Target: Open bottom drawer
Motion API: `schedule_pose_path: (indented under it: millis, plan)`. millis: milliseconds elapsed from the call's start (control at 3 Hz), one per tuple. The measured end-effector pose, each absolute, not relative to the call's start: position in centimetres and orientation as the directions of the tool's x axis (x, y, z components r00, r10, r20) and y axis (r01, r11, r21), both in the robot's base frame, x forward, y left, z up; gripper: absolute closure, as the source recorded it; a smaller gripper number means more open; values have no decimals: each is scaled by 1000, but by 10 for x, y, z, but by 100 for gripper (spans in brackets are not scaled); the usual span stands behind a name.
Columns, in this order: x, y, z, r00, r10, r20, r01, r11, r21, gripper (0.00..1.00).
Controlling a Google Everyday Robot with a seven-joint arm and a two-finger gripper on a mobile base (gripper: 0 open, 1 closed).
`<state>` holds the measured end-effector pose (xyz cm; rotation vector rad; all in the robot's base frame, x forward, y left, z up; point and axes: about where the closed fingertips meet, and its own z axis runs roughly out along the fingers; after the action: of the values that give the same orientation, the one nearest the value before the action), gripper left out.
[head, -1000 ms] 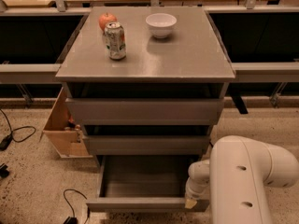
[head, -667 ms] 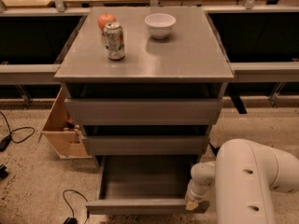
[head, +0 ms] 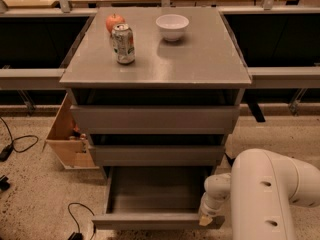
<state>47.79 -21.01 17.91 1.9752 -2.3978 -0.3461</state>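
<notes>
Pull step looking nearly finished: bottom drawer sitting well out, grey tray showing, stretching left from gripper. Gripper sitting at right end of drawer front; whether gripping or released, cannot tell. Next move likely calling for letting go, if still gripping, and backing arm straight off.

The grey bottom drawer juts open from the cabinet, its plain tray showing. The gripper sits at its front right corner.
</notes>
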Motion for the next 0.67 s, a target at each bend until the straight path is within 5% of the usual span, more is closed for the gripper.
schedule_pose_path:
  millis: [667]
  plan:
    - [478,-210,179,-201,-971,-128,-968,177,180,14]
